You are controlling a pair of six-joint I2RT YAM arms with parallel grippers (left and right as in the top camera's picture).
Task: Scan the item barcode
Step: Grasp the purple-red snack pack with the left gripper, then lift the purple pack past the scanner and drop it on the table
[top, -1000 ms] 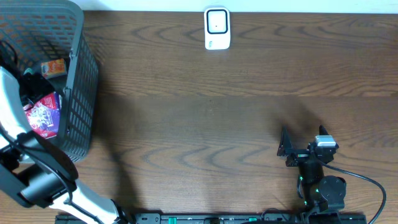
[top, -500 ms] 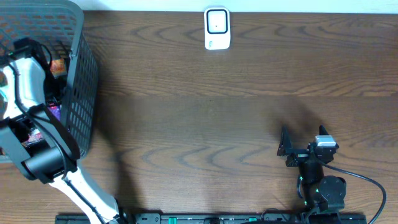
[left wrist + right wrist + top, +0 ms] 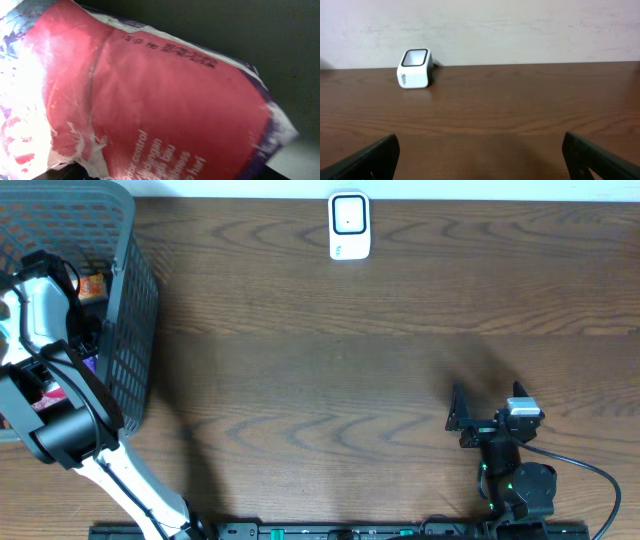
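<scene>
1. The crinkled, glossy red packet [image 3: 165, 105] with purple-white edges lies in the basket [image 3: 135, 330] at the upper left.
2. The left arm [image 3: 45, 310] bends down into that dark mesh basket; I cannot tell whether its fingers are apart or gripping.
3. At the lower right, the right arm [image 3: 505, 450] sits low, its fingers [image 3: 370, 157] wide apart and empty.
4. A rounded white scanner [image 3: 349, 225] stands at top centre on the wood-grain tabletop [image 3: 330, 360].
</scene>
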